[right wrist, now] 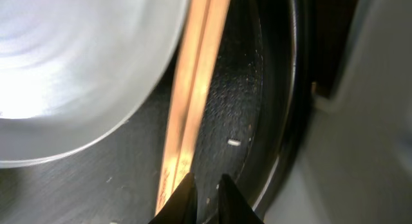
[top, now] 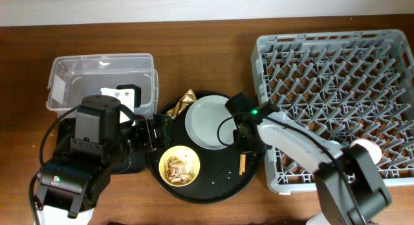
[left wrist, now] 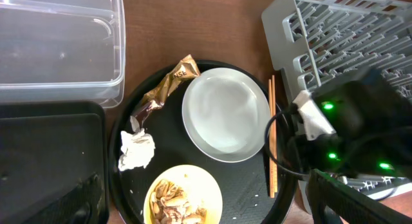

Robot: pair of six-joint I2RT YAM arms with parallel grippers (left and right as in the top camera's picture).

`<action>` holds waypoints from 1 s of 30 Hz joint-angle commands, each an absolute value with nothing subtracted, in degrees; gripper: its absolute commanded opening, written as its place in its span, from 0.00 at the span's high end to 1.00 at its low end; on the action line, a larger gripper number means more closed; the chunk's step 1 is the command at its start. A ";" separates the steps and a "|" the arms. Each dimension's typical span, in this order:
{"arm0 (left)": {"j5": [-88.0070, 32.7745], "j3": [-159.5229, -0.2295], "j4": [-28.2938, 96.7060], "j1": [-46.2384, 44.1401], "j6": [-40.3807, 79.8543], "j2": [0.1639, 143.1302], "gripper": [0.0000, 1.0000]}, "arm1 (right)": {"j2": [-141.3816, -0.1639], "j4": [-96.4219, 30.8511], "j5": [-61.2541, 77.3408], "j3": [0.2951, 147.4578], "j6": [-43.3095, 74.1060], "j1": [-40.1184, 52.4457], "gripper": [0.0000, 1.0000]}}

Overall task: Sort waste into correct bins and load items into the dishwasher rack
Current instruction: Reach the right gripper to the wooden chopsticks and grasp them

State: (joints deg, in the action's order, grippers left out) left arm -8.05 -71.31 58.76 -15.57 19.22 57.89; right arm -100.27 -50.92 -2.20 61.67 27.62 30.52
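The wooden chopsticks (right wrist: 193,89) lie side by side as a tight pair at 4 o'clock on the round black tray (left wrist: 170,140), along its rim and just beside the plate (left wrist: 225,114). Up close they are pale orange-tan, straight and smooth. The plate is a pale grey-green round dish with a glossy, bare face, sitting at 12 o'clock. At 8 o'clock the small yellow bowl (left wrist: 193,172) holds brownish-tan food scraps (left wrist: 174,205). The crinkled gold-brown wrapper (left wrist: 164,89) stretches over the rim at 11 o'clock, and the crumpled white tissue (left wrist: 136,150) sits at 9 o'clock.

The right gripper (right wrist: 206,195) hangs low over the chopsticks, its fingertips a narrow slit apart. The sticks run in behind one tip, and whether they are pinched cannot be told. The left gripper (top: 155,130) sits at the tray's 9 o'clock edge, fully open.

The grey pegged dishwasher rack (top: 336,89) stands at 3 o'clock of the tray, the clear tub (top: 103,63) at 10 o'clock and the black rectangular tray (left wrist: 45,159) at 9 o'clock.
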 commanded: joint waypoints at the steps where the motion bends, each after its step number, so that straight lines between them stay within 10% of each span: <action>1: -7.64 -71.16 58.85 -15.49 18.31 58.08 0.00 | -102.98 -50.26 -3.25 62.15 29.23 30.37 0.88; 15: -7.66 -71.16 58.83 -15.49 18.33 58.06 0.00 | -101.43 -46.04 -0.64 58.67 27.51 30.35 0.87; 19: -7.66 -71.16 58.85 -15.49 18.33 58.06 0.00 | -101.43 -43.66 2.37 56.51 27.51 30.37 0.71; 23: -7.66 -71.16 58.92 -15.49 18.33 58.06 0.00 | -100.20 -46.87 2.35 60.10 27.42 30.30 0.94; 30: -7.66 -71.16 59.27 -15.49 18.33 58.06 0.00 | -77.60 -60.99 -8.25 75.29 20.95 28.21 0.96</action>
State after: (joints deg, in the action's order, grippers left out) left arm -8.08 -71.31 59.27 -15.57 19.22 57.89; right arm -83.85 -60.84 -0.67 73.76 25.34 30.46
